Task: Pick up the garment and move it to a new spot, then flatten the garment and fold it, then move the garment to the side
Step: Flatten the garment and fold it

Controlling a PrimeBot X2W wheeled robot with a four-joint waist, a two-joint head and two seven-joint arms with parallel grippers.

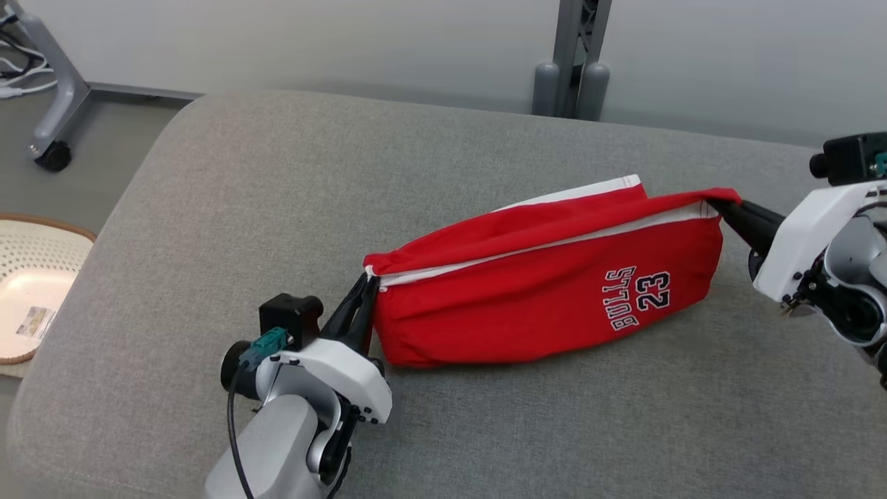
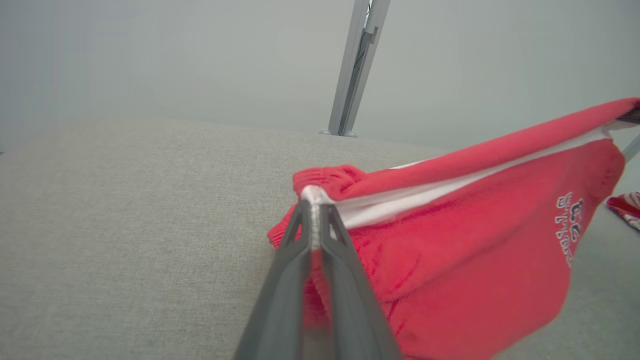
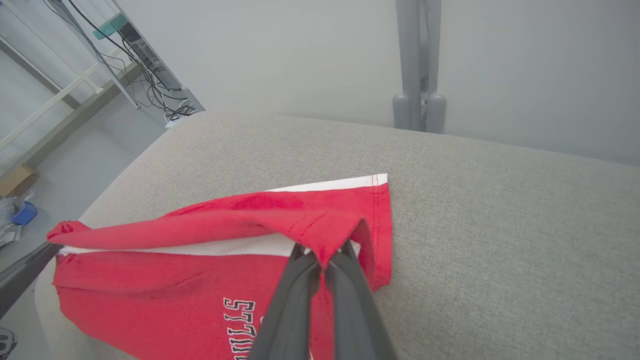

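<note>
The garment point(image 1: 547, 291) is a pair of red shorts with white trim and "BULLS 23" printed on it. It hangs stretched between my two grippers above the grey cushion point(image 1: 277, 208), its lower part resting on the fabric. My left gripper point(image 1: 369, 281) is shut on the garment's left end, seen close up as white trim pinched at the left gripper point(image 2: 314, 210). My right gripper point(image 1: 717, 206) is shut on the right end; in the right wrist view the red hem point(image 3: 320, 230) folds over the right gripper point(image 3: 322, 261).
The cushion's left edge drops to the floor, where a white perforated basket with a brown rim stands. A grey metal post point(image 1: 572, 62) stands behind the cushion's far edge. A wheeled frame leg point(image 1: 59, 104) is at the far left. Cables and a shelf point(image 3: 145, 60) stand beyond.
</note>
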